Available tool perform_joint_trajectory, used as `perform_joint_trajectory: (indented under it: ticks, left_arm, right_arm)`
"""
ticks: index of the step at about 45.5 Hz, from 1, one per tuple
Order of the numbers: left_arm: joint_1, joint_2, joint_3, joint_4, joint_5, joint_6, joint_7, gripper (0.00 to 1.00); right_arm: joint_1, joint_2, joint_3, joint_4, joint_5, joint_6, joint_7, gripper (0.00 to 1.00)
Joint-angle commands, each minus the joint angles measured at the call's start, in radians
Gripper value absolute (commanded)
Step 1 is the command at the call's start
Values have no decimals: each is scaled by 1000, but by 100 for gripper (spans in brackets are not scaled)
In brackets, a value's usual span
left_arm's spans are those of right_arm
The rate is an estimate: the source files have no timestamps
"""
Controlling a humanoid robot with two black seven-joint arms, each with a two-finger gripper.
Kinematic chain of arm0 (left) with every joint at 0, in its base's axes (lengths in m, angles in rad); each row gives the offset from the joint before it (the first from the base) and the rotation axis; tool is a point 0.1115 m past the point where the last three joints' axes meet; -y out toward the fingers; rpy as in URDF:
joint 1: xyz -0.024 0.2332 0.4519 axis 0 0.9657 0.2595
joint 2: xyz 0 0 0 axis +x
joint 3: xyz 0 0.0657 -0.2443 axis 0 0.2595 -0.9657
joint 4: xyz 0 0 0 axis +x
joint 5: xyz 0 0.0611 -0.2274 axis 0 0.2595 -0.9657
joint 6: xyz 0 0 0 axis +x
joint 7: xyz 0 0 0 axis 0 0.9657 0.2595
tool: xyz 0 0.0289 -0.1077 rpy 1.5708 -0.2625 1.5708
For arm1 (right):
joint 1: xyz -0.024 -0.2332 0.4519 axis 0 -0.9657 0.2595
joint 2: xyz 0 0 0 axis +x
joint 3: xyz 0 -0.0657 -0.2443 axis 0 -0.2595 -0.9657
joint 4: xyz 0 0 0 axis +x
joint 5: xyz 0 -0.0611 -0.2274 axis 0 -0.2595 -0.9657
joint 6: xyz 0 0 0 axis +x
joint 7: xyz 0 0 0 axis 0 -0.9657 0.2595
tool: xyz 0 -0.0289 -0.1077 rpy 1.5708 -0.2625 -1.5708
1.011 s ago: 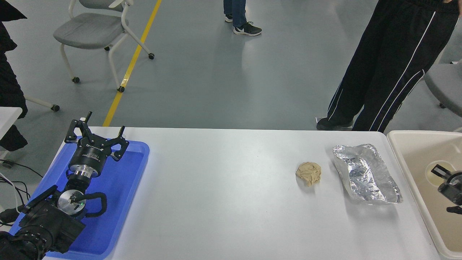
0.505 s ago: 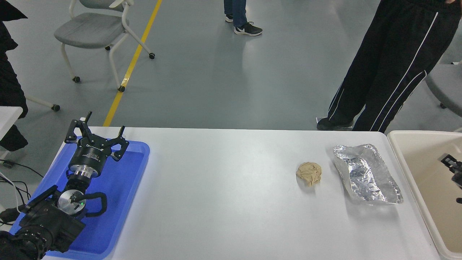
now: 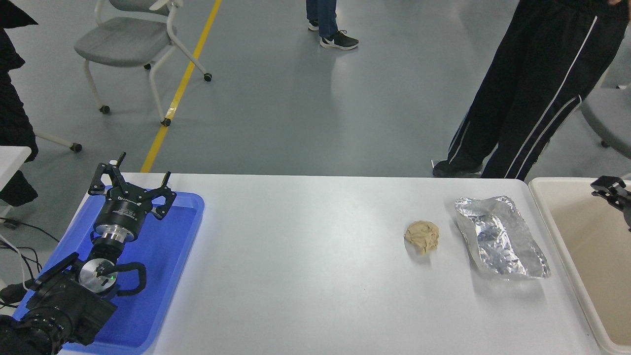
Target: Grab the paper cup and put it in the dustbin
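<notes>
The left gripper (image 3: 129,183) is parked over the blue tray (image 3: 167,276) at the table's (image 3: 305,276) near-left corner, fingers spread and empty, exactly as it was 1 s ago. The tray holds nothing besides what the arm hides.

The change is at the right edge. 1 s ago the right gripper hung low inside the bin (image 3: 581,256), with the cup showing beside its fingers. Half a second ago it was higher and no cup showed. Now only a small part of the right gripper (image 3: 613,190) is in view, up by the bin's far rim and mostly cut off by the picture's edge; I cannot tell whether it is open or closed. No cup is with it.

My reading: the cup has been let go into the bin and the arm is pulling out, so the task looks finished or nearly so. The cup itself is not visible now; the part of the bin in view is bare, and the rest lies off the right edge.

Further back on the right half of the table, the paper ball (image 3: 422,235) and the foil (image 3: 500,236) lie untouched, apart from each other. Beyond the far edge stand at least 2 people.
</notes>
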Motion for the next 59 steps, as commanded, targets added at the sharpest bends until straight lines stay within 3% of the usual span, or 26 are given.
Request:
perform_joint_trajectory:
  ticks: [1,7,15,19,27,31,42,59]
  left_arm:
    - [0,0,0,-2,0,0,0,100]
    - [0,0,0,-2,0,0,1,100]
    - [0,0,0,-2,1,0,0,100]
    - [0,0,0,-2,0,0,0,100]
    - [0,0,0,1,0,0,0,100]
    - [0,1,0,1,0,0,0,100]
    - [0,1,0,1,0,0,0,100]
    - [2,1,0,1,0,0,0,100]
  right_arm:
    - [166,-108,-22,271,-352,169,-4,100]
    - [387,-145,-152,429,-394,327,-10,100]
    - [786,-113,-437,543,-341,440,-9,100]
    - [967,-32,-601,560,-197,477,-9,100]
    - [1226,210,-888,566,260,529,-6,100]
    - [1288,289,-938,587,391,563,-6,100]
    - [1450,356,-939,698,408,623,-6,100]
    - [1441,425,-924,718,417,614,-6,100]
